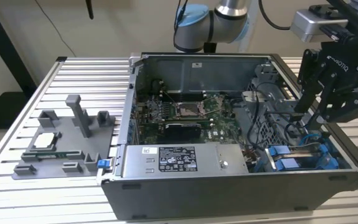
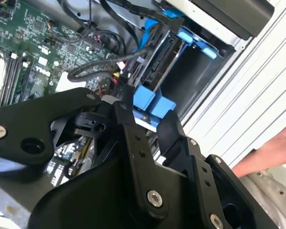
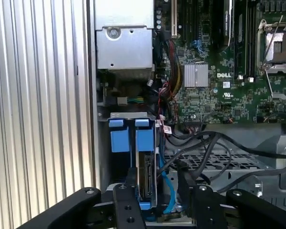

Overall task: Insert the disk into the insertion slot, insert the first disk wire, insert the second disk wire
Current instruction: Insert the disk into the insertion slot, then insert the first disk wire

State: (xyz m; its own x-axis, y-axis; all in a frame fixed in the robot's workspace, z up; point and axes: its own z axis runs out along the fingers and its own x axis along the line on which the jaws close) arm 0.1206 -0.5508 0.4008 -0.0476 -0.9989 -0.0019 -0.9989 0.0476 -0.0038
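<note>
Down at the exterior view's right end of the PC case [image 1: 229,196], the insertion slot [image 3: 131,116] already has the disk [image 3: 147,176] sitting on edge, end effector [image 3: 156,174] open either side of its connector end, so I reckon it's wire one, needing the plug lined up square.

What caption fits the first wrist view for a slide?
Gripper, jaws apart, above the disk sitting in the blue-tabbed insertion slot, black cables alongside.

Slatted metal table [image 1: 17,198] carries an open computer case [image 1: 229,198] and grey fixture [image 1: 54,156].
</note>
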